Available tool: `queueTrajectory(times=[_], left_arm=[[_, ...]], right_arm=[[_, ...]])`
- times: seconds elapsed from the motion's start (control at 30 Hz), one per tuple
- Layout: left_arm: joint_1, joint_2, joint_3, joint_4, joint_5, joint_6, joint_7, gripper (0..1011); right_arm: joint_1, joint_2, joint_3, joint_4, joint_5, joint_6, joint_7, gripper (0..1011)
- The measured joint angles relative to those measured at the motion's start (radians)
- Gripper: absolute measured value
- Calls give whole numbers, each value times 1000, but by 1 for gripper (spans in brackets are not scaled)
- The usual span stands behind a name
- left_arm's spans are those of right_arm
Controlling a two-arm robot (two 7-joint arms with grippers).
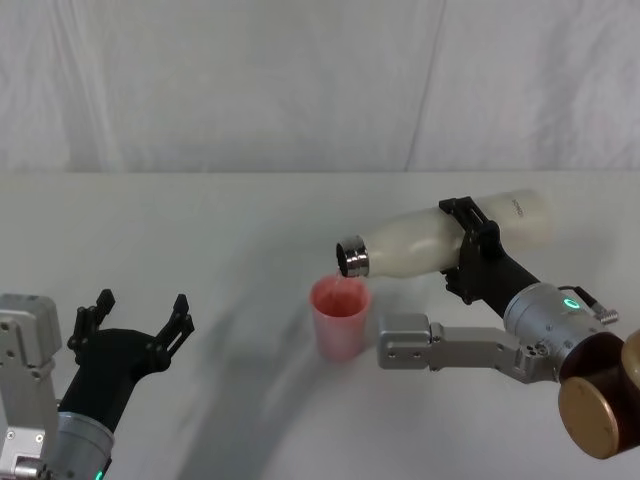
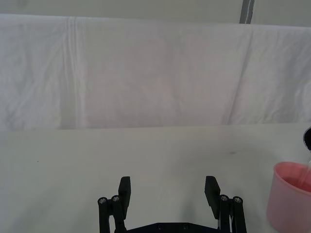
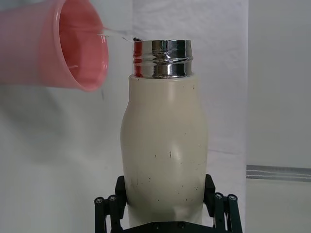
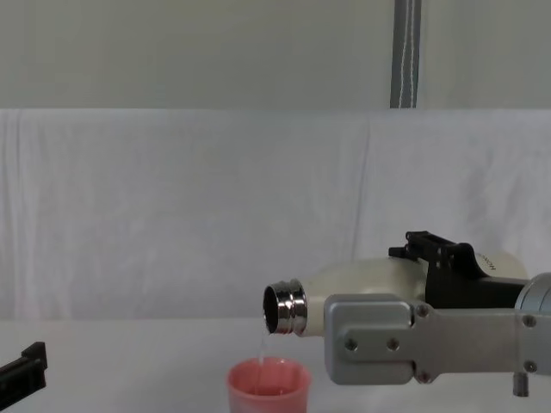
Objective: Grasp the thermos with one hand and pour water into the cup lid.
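Thermos point(image 1: 420, 243): cream-white matte body, shiny threaded steel neck, uncapped; held tipped nearly horizontal, mouth lowest, just above the cup lid's rim. Thin water stream seen from mouth into cup lid. Cup lid point(image 1: 339, 317): salmon-pink, straight-sided, upright on the desk point(image 1: 230, 230), directly below the thermos mouth.

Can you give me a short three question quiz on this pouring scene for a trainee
1. True or false: the thermos is held tipped over, its steel neck above the cup lid.
2. Which claw grips the thermos? A) the left claw B) the right claw C) both
3. Fill in: the left claw hangs open and ______ over the table, apart from the cup lid.

Key:
1. True; a thin stream of water falls from the neck into the cup lid.
2. B; the right claw is shut around the thermos body.
3. Empty.
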Motion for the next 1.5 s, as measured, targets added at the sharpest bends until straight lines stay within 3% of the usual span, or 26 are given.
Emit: queueTrajectory(times=[1.5], left_arm=[[0,0,0,0,0,0,0,1001]], right_arm=[[8,15,6,-17,-14,10,17,950]])
